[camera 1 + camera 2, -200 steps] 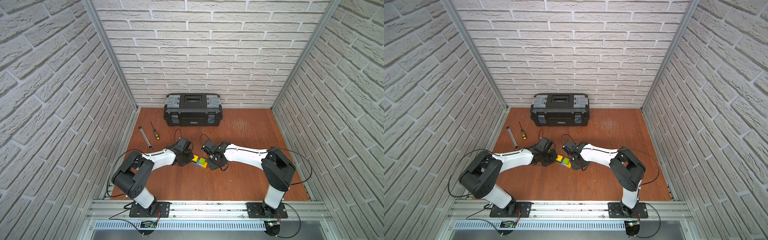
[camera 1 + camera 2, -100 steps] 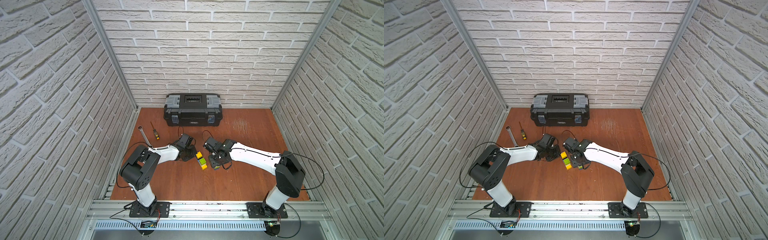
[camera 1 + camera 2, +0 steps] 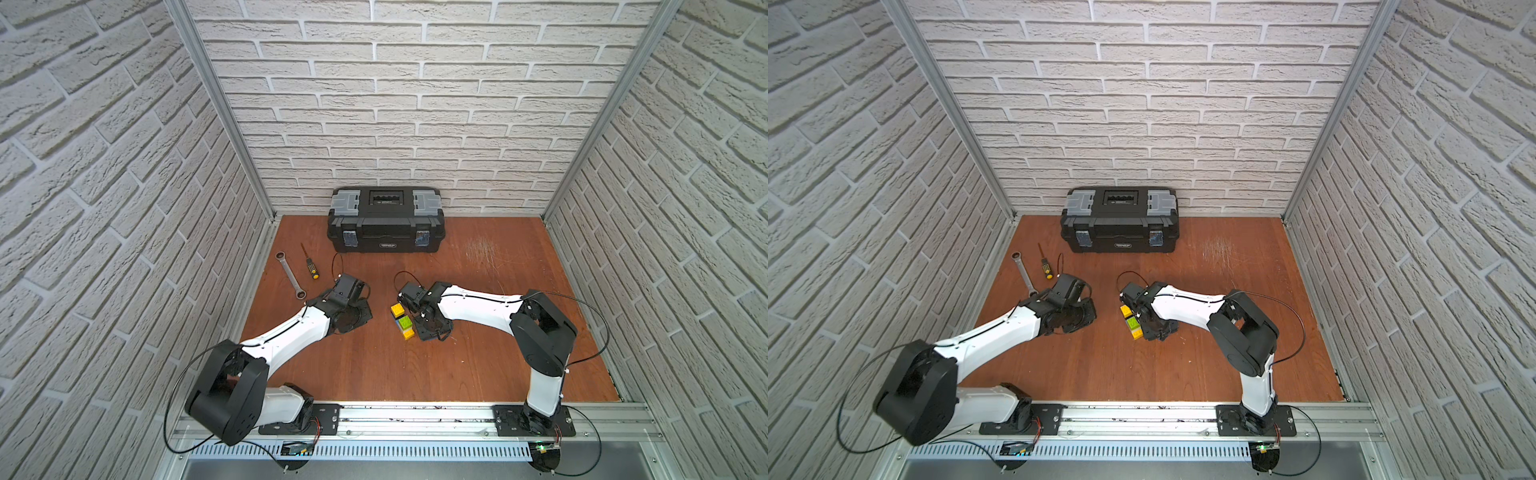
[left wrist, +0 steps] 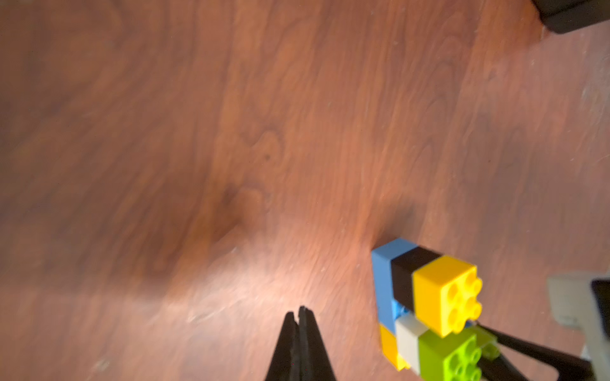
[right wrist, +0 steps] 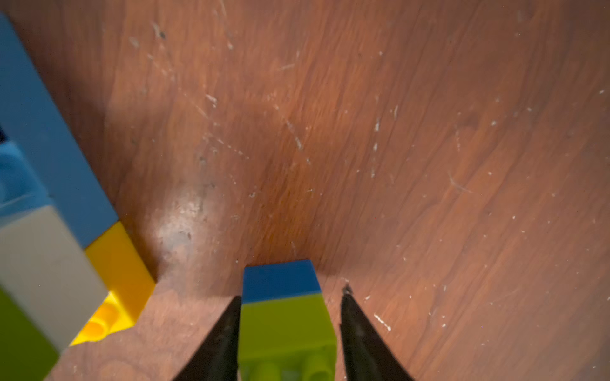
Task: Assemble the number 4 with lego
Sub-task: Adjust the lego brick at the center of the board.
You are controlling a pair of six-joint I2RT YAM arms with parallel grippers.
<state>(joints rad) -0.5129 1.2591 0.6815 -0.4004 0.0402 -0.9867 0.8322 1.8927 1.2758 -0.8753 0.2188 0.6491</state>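
Brick-patterned walls close in a reddish wooden surface [image 3: 457,365]. At 12 o'clock, against the back wall, a black-and-grey toolbox [image 3: 386,226] sits with its lid down and both latches closed, so whatever it holds is hidden. A wrench [image 3: 289,275] and a yellow-tipped screwdriver [image 3: 309,268] lie side by side at about 10 o'clock, not touching.

Near the middle lies the number 4 [image 3: 402,322]. Both top views show it only as a short strip of yellow, green and yellow. The left wrist view adds a long blue edge, a black brick and a white one beside them. It also shows the left gripper [image 4: 298,316] at the figure's 9 o'clock and apart from it, its jaws pressed together on nothing.

At the figure's 3 o'clock, the right wrist view shows the right gripper [image 5: 290,294] with its jaws spread to either side of a green-on-blue brick pair [image 5: 284,313]. One finger touches the pair, and the other seems to leave a sliver of wood showing. Whether this pair joins the figure beside it cannot be told through the blur.
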